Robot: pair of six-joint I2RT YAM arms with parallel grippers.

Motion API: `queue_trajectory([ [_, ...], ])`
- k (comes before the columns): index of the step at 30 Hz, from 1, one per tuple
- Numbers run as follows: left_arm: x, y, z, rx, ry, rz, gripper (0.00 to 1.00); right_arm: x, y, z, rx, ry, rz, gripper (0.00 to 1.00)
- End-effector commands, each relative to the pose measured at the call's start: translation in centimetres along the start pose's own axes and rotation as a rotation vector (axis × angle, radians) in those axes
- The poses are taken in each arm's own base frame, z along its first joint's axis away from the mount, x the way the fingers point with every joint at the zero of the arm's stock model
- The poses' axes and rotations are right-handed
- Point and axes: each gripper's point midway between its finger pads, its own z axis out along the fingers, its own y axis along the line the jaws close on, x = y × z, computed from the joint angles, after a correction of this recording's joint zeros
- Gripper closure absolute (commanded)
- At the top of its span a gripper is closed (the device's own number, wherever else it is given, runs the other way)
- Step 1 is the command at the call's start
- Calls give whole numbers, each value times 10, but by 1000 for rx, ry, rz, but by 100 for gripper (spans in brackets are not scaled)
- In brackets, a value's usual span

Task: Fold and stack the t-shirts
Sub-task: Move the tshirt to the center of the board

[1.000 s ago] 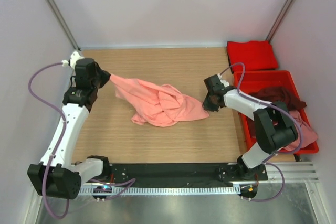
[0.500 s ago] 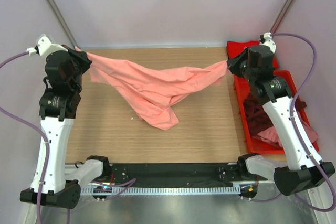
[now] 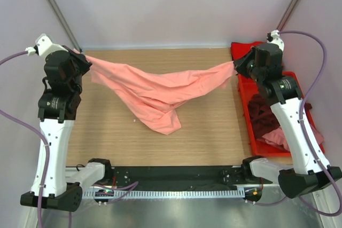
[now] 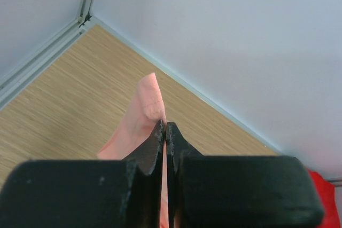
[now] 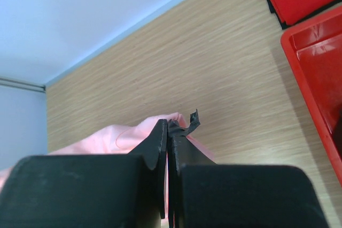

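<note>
A: Where's the salmon-pink t-shirt [image 3: 155, 92]?
B: Strung across the bench [image 3: 208, 132] btwn the 2 arms. Both ends are lifted and the middle sags. A loose lobe hangs toward the near edge and looks to rest on the wood.

A: left jaws?
B: Pressed together, pinching 1 end of the salmon-pink t-shirt up by the far-left corner. The left wrist view shows a thin strip of cloth btwn the tips and a fold poking out past them.

A: right jaws?
B: Also pressed together on the other end, at the far-right edge of the bench, just beside the red bin [image 3: 315, 153]. The right wrist view has pink cloth bunched at the tips.

A: Other shirts?
B: The bright red t-shirt [image 3: 241, 49] lies flat in the far-right corner beyond the bin, partly hidden behind the right arm [image 3: 291, 116]. The dark maroon t-shirt [image 3: 262, 113] is crumpled inside the bin. The dusty pink t-shirt [image 3: 278, 136] is in there too, at the near end, touching the maroon 1. The right arm crosses above both.

A: left arm [image 3: 53, 126]?
B: It stands tall at the left edge of the bench w/ a purple cable [image 3: 10, 116] looping off it.
</note>
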Motion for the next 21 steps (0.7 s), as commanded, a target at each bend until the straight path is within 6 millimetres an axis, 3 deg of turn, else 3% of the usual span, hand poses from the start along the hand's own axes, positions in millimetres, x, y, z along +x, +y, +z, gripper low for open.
queue_trajectory([
  [1, -7, 0, 0, -5, -19, -4, 100, -34, 18, -31, -78, -103, 31, 99],
  [3, 20, 9, 15, -41, 53, 17, 100, -17, 17, -27, -103, -59, 40, 99],
  [7, 56, 9, 29, -20, 168, 19, 100, 14, -6, -9, -42, 5, 12, 99],
  [10, 70, 10, 31, -17, 206, 17, 100, 20, -19, 7, 10, 3, -23, 99],
  [16, 104, 32, 31, -75, 303, 54, 100, 62, -15, 54, -1, 185, -86, 99],
  [21, 117, 60, 39, -161, 349, 119, 100, 61, -19, 69, 31, 185, -96, 99],
])
